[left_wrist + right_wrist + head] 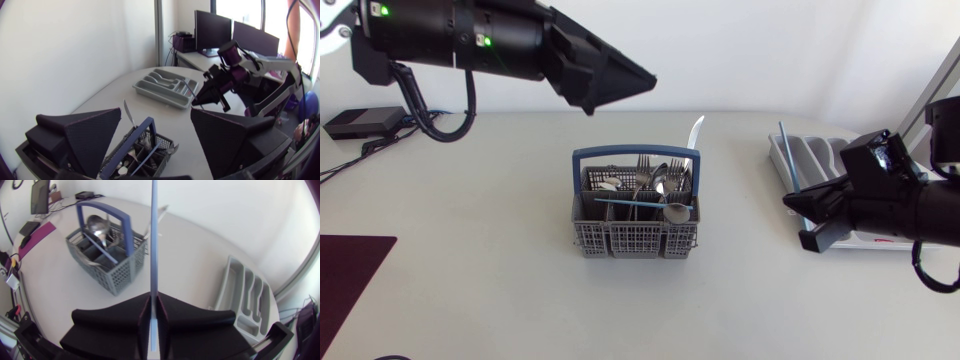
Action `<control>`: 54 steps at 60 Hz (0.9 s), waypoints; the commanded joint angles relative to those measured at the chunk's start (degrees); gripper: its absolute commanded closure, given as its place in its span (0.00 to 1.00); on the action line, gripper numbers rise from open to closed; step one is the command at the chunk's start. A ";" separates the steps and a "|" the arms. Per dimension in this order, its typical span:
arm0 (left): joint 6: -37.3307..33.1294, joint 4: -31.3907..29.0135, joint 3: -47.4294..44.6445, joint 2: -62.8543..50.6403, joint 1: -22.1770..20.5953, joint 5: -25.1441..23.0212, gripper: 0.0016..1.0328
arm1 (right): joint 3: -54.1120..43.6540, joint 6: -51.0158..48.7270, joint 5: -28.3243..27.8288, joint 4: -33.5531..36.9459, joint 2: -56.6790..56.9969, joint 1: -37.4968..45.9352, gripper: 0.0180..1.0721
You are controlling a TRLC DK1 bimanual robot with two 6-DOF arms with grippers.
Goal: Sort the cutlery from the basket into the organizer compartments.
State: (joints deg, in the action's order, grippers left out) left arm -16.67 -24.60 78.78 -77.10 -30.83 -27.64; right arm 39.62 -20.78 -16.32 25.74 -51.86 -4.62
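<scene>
The pale table (470, 250) carries everything. My left arm comes in from the far left corner, and its gripper (620, 80) hangs high above the table, behind the basket. The fingers (95, 135) are spread wide with nothing between them.

My right arm comes in from the right side. Its gripper (810, 210) sits over the near left corner of the organizer and is clamped on a thin blue-handled utensil (153, 240). The fingers (167, 312) press its handle from both sides near one end. The long handle points away from the gripper, and I cannot tell what kind of utensil it is.

The grey basket (620, 240) with a blue carrying handle stands in the middle of the table, well apart from the organizer. The grey organizer (820, 155) lies at the right side, partly hidden by the right arm.

In the basket stand forks (643, 170) and spoons (662, 178). A blue-handled ladle (630, 202) lies across the top. A white knife (695, 132) sticks up from the far right corner.
</scene>
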 commanded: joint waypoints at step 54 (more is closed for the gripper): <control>-20.86 5.70 -24.82 9.69 -8.02 15.51 0.07 | 27.27 7.42 7.26 -8.51 -57.22 22.90 0.95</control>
State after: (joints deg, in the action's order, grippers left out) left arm -36.03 -20.58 57.21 -69.28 -37.67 -13.08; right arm 64.42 -14.98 -9.54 17.34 -105.71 17.47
